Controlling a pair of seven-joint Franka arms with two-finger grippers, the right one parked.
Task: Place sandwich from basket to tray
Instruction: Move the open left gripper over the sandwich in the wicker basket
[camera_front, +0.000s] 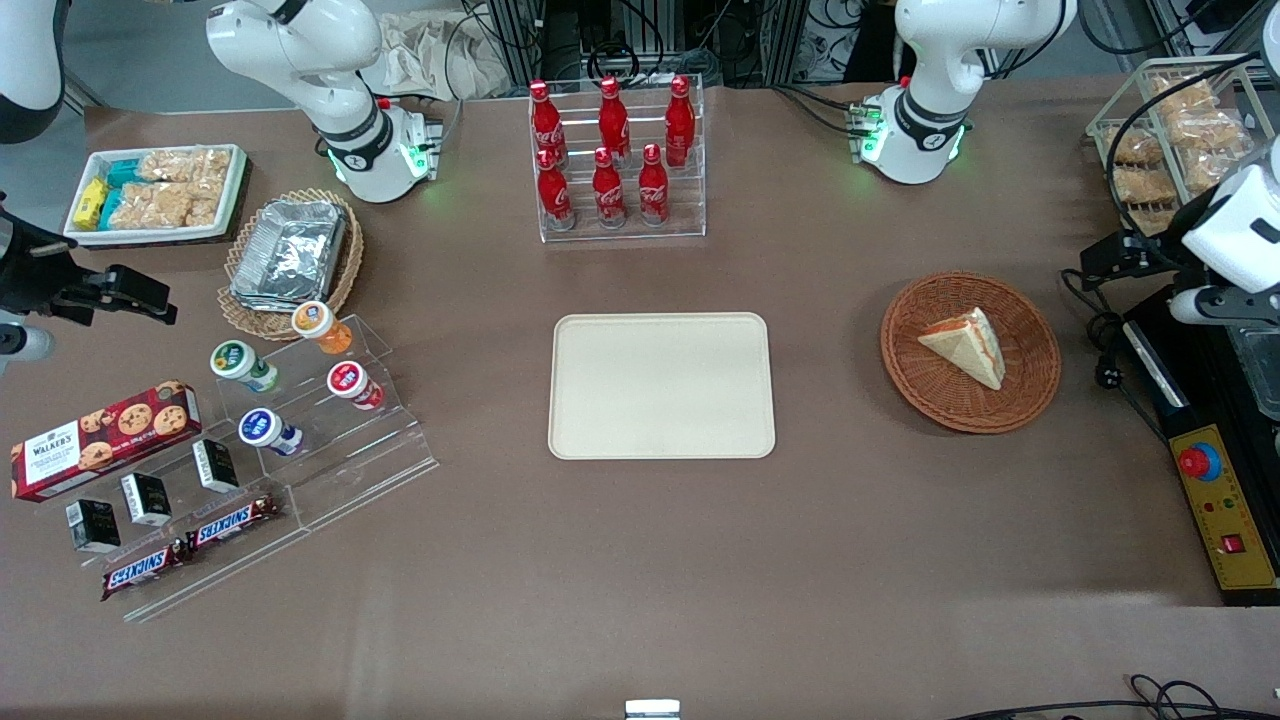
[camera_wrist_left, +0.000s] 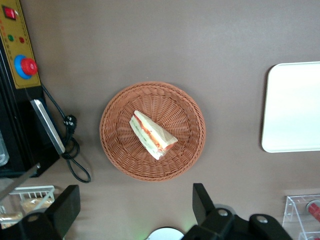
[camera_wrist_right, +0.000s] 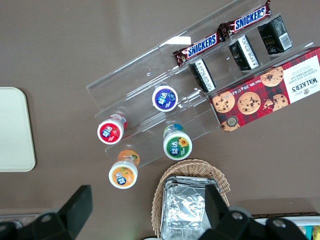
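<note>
task not begun: sandwich (camera_wrist_left: 152, 134) lies in basket (camera_wrist_left: 116, 107), untouched, toward working arm's end of surface. tray (camera_front: 660, 340) bare, beside basket, nearer surface middle. all left: descend, grasp, lift, carry, release. gripper (camera_wrist_left: 135, 210) hovers high above basket, pointing down, fingers (camera_wrist_left: 202, 200) apart, holding nothing.

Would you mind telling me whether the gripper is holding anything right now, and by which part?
Nothing is held. The gripper hangs open above the table, apart from the sandwich, which lies in the basket.
</note>
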